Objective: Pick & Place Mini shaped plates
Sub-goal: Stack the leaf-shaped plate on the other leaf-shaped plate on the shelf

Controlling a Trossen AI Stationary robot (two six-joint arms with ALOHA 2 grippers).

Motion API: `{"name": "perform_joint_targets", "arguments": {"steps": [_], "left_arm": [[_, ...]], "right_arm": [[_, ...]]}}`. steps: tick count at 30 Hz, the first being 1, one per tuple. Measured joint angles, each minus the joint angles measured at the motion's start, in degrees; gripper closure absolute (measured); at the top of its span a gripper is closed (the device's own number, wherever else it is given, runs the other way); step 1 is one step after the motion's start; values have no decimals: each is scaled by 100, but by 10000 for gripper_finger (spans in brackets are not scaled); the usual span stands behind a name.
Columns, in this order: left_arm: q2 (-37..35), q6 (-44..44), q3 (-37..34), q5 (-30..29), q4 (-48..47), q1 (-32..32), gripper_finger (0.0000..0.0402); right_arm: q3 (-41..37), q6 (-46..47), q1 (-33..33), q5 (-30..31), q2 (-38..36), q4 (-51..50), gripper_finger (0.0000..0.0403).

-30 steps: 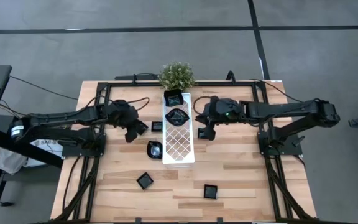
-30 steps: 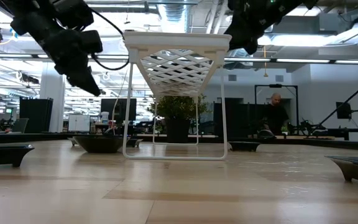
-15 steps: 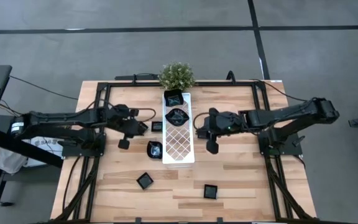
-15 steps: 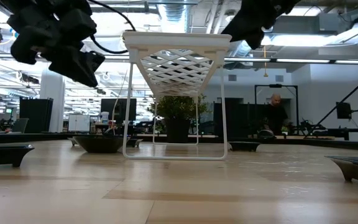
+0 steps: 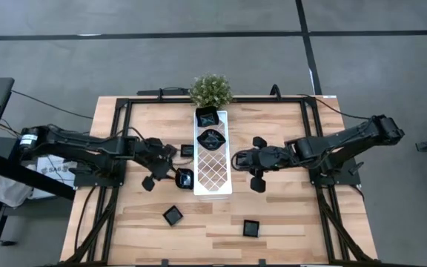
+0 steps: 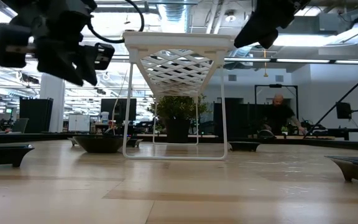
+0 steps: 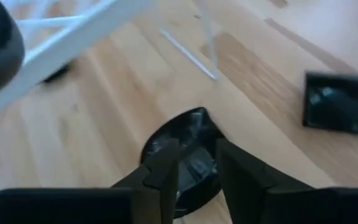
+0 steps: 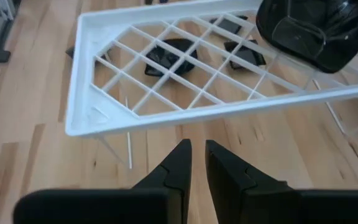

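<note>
**Left hand poised over a round black dish beside the white tray**

While the right arm waits on the far side of the tray, the left hand hangs low over the wooden desk, just beside a small round black dish that lies against the left edge of the long white lattice tray. In the left wrist view the same dish sits directly beyond the two dark fingers, which stand a little apart with a narrow gap between them and hold nothing; the dish shows through that gap, and whether the fingertips touch it I cannot tell.

The right hand hovers just to the right of the tray, its fingers nearly together with only a slim gap, and empty. From its wrist view the tray stands on thin legs ahead of it.

Two black dishes rest on the tray's far end: a square one nearest the potted plant, and a leaf-like one in front of it. Another small square dish lies on the desk left of the tray. Nearer the front edge, well apart from both hands, lie two more square dishes and.

In the room beyond the desk a person stands at a distant bench.
</note>
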Motion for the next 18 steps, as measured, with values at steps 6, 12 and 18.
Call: {"name": "perform_joint_targets", "arguments": {"steps": [6, 12, 18], "left_arm": [[644, 943, 0, -380, 70, -356, 273], [1209, 1090, -2, -500, 280, -365, 275], [1300, 1090, -13, -509, 230, -358, 275]], "right_arm": [[0, 41, 11, 48, 0, -197, 361], [0, 94, 11, 49, 0, -289, 361], [0, 149, 11, 47, 0, -495, 361]]}}
